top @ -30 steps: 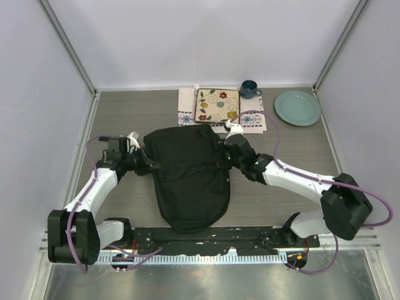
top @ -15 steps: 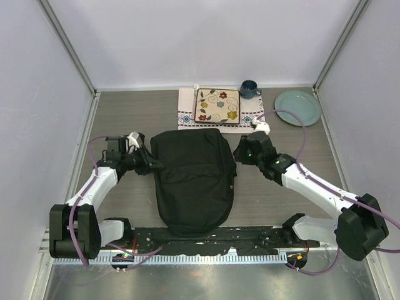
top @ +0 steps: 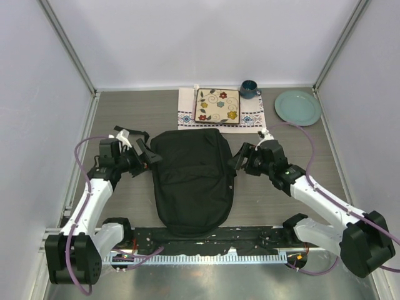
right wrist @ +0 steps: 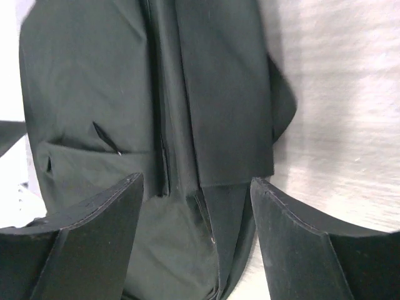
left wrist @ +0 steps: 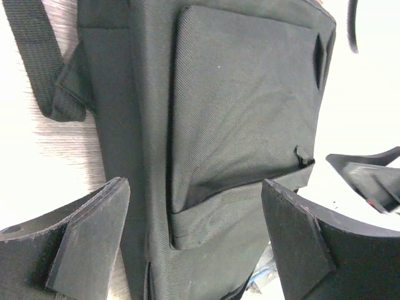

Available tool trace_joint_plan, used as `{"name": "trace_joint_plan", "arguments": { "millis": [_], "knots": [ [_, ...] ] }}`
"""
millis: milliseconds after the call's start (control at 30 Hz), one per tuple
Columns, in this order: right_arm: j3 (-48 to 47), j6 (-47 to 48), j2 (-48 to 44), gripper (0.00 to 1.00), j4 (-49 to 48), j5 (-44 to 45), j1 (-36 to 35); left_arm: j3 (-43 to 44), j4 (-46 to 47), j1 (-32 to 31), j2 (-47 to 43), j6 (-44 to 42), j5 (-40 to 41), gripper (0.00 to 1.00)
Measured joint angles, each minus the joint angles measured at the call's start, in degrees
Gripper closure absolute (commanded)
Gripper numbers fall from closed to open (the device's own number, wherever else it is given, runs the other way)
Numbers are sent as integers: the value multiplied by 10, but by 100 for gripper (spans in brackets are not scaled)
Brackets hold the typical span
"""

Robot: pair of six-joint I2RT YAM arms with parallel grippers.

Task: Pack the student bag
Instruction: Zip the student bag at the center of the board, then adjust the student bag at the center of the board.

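Black student bag point(top: 192, 181), flat on worktop point(top: 125, 112) between both arms, so either reaches it. Left fingers point(left wrist: 81, 244), right fingers point(right wrist: 94, 237): spread, empty.

This is looking like a robotics lab cell: white panels point(top: 206, 37) and aluminium posts point(top: 69, 47) are enclosing a counter point(top: 125, 112), with the left arm point(top: 90, 200) and right arm point(top: 319, 195) sitting bolted at its edge.

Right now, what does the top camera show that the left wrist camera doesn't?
Only the top camera: the floral plate, mug and green plate at the far edge. Only the left wrist: the front pocket and its seams up close. Both: the bag lying flat, with the left fingers open beside it, gripping nothing.
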State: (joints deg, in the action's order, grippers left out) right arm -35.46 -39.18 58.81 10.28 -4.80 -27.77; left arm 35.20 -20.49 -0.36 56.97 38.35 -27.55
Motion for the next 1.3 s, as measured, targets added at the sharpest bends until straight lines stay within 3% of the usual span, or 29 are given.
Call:
{"name": "trace_joint_plan", "arguments": {
  "millis": [233, 433, 633, 900, 1300],
  "knots": [
    [33, -50, 45, 25, -57, -68, -45, -42, 11, 0, -19, 20, -34, 11],
    [-72, -24, 106, 26, -28, 5, -144, -67, 19, 0, -6, 24, -43, 11],
    [-180, 36, 177, 50, 10, 100, -196, -77, 36, -7, 11, 30, -46, 18],
    [-258, 118, 291, 52, 71, 146, -209, -79, 52, -20, 30, 32, -46, 29],
    [-310, 157, 340, 50, 112, 188, -241, -81, 68, -23, 40, 32, -47, 32]
  ]
}}
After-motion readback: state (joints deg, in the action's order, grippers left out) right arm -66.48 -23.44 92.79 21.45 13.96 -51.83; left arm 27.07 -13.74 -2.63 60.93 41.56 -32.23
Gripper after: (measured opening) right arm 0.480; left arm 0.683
